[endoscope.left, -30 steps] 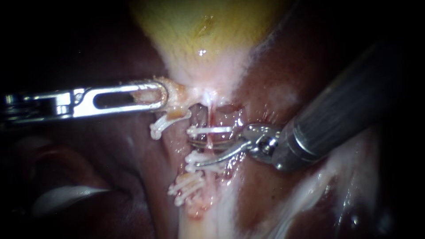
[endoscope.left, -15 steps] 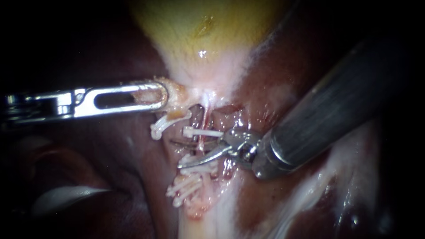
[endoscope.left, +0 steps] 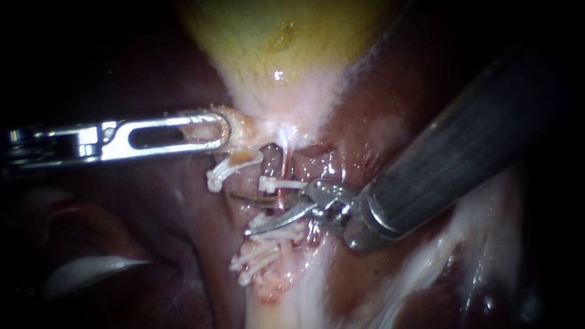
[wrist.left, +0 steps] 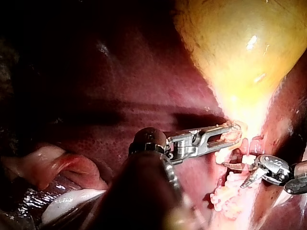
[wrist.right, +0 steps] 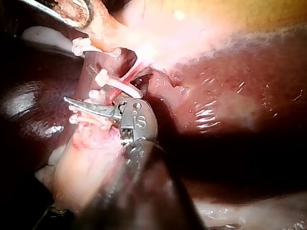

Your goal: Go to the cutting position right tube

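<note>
1. The gallbladder (endoscope.left: 274, 49) is a yellowish sac that narrows to a pale neck, with dark red liver (endoscope.left: 378, 109) on both sides of it.
2. My left instrument (endoscope.left: 218, 131) reaches the neck from the side. Its jaws are clamped on a tag of neck tissue, and pale tissue shows in the far end of the slot in the upper jaw.
3. The right tube (endoscope.left: 282, 196) is a thin pink strand that runs down from the neck. 1 white clip (endoscope.left: 280, 183) crosses it, and a cluster of white clips (endoscope.left: 274, 233) sits further from the gallbladder.
4. My right instrument (endoscope.left: 241, 213) ends in 2 curved blades. They stand apart, 1 on each side of the right tube, in the stretch between the single clip and the cluster. A gap shows between them, and I cannot tell whether either edge touches the tube.
5. Another white clip (endoscope.left: 226, 169) lies just under the left instrument's jaws, beside the right tube.
</note>
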Tool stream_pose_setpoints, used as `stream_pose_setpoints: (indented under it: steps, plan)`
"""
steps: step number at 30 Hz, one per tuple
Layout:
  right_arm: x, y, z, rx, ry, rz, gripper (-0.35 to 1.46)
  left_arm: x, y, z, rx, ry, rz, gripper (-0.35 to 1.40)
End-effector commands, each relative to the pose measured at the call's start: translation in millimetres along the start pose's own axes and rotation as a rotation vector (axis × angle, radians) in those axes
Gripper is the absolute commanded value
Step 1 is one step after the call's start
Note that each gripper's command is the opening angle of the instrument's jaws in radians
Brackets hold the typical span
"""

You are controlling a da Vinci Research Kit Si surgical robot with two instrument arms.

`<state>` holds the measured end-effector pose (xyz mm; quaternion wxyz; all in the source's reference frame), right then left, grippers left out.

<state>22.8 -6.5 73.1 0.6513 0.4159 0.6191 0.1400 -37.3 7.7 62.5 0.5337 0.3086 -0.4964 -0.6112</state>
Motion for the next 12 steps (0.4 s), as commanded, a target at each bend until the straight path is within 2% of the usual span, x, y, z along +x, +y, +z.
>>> stream_pose_setpoints:
  steps: [1,12]
  plan:
    - [0.0,0.0,0.0,-0.008,-0.006,-0.004,1.31,0.0,0.0,0.0,0.000,0.000,0.000,-0.35]
    - [0.2,-0.3,0.0,-0.011,-0.008,-0.021,1.29,0.1,0.1,0.1,0.000,0.000,0.001,-0.35]
